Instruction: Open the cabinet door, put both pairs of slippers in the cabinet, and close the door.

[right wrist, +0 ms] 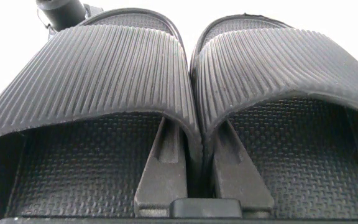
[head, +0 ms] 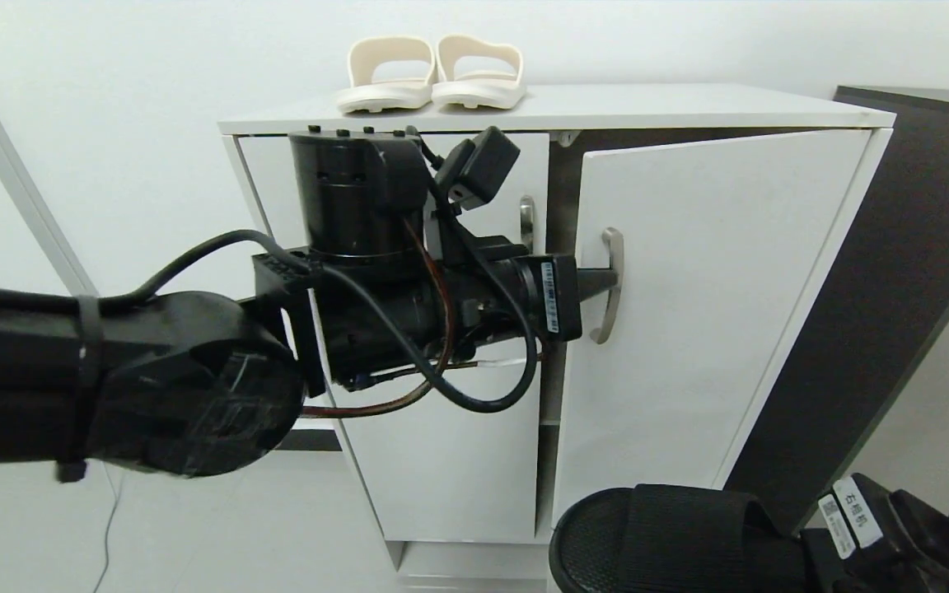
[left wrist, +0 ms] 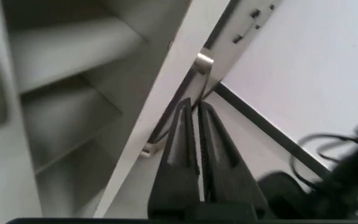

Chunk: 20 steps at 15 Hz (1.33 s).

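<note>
The white cabinet (head: 689, 107) has its right door (head: 705, 313) swung partly open, leaving a dark gap at the middle. My left gripper (head: 602, 282) (left wrist: 196, 106) is shut on that door's metal handle (head: 610, 284) (left wrist: 204, 62). A cream pair of slippers (head: 433, 74) sits on the cabinet top. Low in front of the cabinet, my right gripper (right wrist: 193, 124) is shut on the black pair of slippers (head: 656, 539) (right wrist: 123, 81), pinching the two touching inner sides together with one finger inside each slipper.
The left door (head: 441, 461) stays closed, its handle (head: 526, 222) just behind my left wrist. Bare shelves (left wrist: 73, 50) show inside the cabinet. A dark panel (head: 895, 288) stands close on the cabinet's right. A white wall lies behind.
</note>
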Tool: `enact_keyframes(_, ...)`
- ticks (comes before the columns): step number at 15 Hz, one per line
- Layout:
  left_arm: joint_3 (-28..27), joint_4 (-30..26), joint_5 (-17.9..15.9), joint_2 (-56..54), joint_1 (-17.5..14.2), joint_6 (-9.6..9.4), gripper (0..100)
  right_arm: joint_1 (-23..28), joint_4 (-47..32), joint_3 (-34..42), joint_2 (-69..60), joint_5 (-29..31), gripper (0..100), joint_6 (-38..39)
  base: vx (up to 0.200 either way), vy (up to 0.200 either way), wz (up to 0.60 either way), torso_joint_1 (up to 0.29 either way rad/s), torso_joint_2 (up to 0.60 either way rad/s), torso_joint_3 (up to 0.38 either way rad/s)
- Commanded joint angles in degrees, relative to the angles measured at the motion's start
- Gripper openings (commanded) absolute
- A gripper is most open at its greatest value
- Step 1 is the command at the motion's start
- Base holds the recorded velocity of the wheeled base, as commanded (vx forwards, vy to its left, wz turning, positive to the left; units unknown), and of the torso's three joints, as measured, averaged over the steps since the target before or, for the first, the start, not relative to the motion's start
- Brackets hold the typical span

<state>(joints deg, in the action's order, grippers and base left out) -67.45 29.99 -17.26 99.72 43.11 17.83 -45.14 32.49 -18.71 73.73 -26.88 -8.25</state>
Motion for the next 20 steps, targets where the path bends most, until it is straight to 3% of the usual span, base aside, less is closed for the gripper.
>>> enact_keyframes(1,4.6,0.2,-0.1,-6.1,0.7,0.01,0,0.0,0.0,0.0,0.1,0.0,0,0.0,0.0,0.0,0.0,0.0,0.0,0.0)
enact_keyframes(3,7.6,0.2,-0.2,-8.6,-0.3,0.01,0,0.0,0.0,-0.1,0.3,0.1,0,0.0,0.0,0.0,0.0,0.0,0.0,0.0)
enact_keyframes(6,7.2,0.3,-0.3,-7.2,-3.0,0.27,0,-0.1,0.0,-0.2,1.4,0.7,0,0.0,0.0,0.0,0.0,0.0,0.0,0.0)
enact_keyframes(7,6.8,2.7,-1.5,-5.0,-4.2,0.53,0,-0.2,-0.2,-0.4,1.9,1.0,0,0.0,0.0,0.0,0.0,0.0,0.0,0.0)
enact_keyframes(10,4.5,8.0,-4.2,0.7,-4.2,0.53,0,-0.5,-0.4,-0.6,3.1,2.4,0,0.1,0.0,0.0,0.0,0.0,0.0,0.0)
enact_keyframes(14,-1.5,8.3,-3.7,6.6,-4.3,0.71,0,-0.9,-0.1,-0.6,3.7,3.1,0,0.1,0.0,0.0,0.0,0.0,0.0,0.0)
enact_keyframes(17,-3.6,8.3,-3.7,8.3,-4.3,1.85,0,-1.0,-0.1,-0.8,4.8,3.2,0,0.1,0.0,0.0,0.0,0.0,0.0,0.0)
enact_keyframes(20,-4.4,8.6,-2.4,9.3,-4.3,2.47,0,-1.7,-0.2,-0.8,5.1,3.2,0,0.0,-0.2,0.0,0.0,0.001,0.0,0.004)
